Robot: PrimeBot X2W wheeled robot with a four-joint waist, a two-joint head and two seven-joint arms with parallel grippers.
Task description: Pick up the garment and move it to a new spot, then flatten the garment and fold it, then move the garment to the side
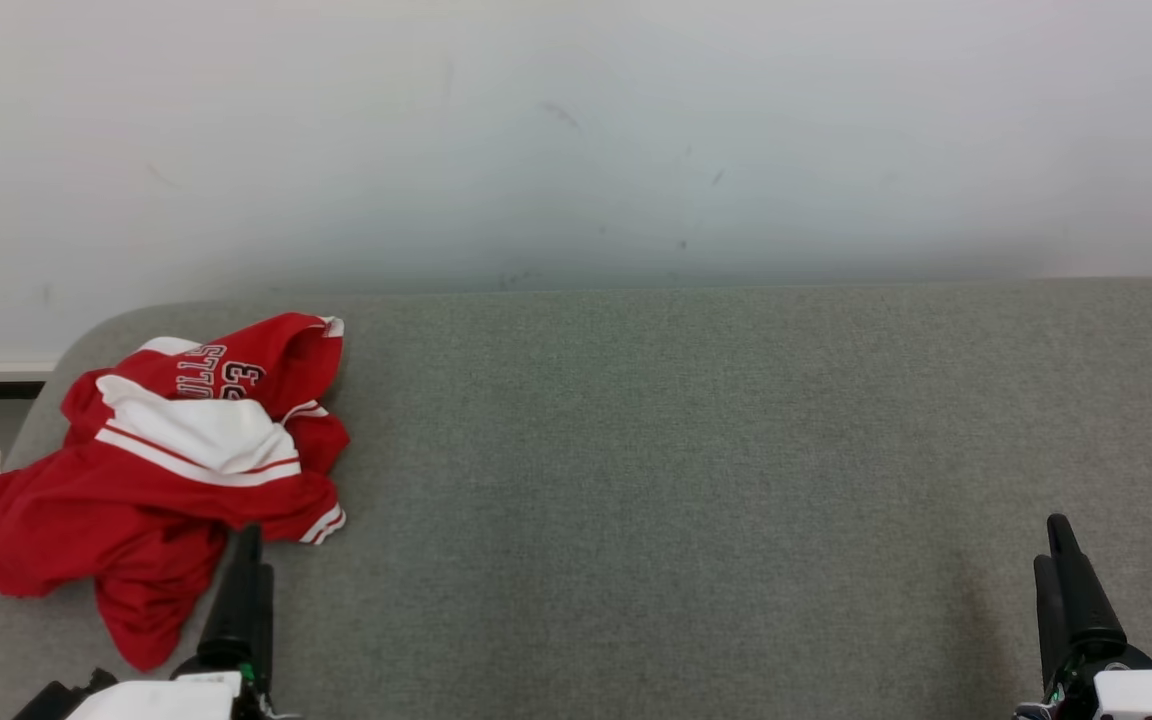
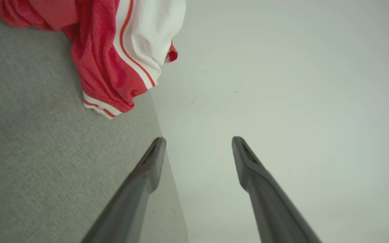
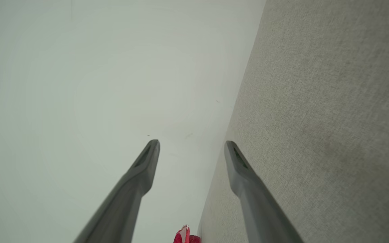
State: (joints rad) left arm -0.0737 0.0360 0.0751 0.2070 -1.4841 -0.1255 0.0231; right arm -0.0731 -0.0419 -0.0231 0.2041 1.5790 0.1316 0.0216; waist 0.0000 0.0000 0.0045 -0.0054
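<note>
Jaws (head view): left gripper (image 1: 250, 540) at lower left, right gripper (image 1: 1051, 545) at lower right. Both are seen edge-on w/ fingers pointing up, so the spread is hard to judge from this angle.
Garment (head view): red w/ white panels and stripes, crumpled in a heap at the far left of the grey surface (image 1: 686, 450), by its rounded left corner. Part of a number and some lettering show on the top fold.
Left gripper vs garment (head view): the fingertip overlaps the heap's near edge.
Right gripper (head view): over bare grey surface, well apart from the garment.
Wall (image 1: 576, 130) (head view): pale, scuffed, behind the surface's far edge.
Jaws (left wrist view): left gripper (image 2: 198, 140) spread wide, nothing btwn the fingers.
Garment (image 2: 113, 60) (left wrist view): a striped cuff lies on the grey surface beyond the fingertips, toward upper left — apart from both fingers.
Jaws (right wrist view): right gripper (image 3: 191, 142) spread wide, empty. One finger shows against the wall, the other against the grey surface.
Garment (image 3: 186, 236) (right wrist view): a small red scrap at the bottom edge — far off.
</note>
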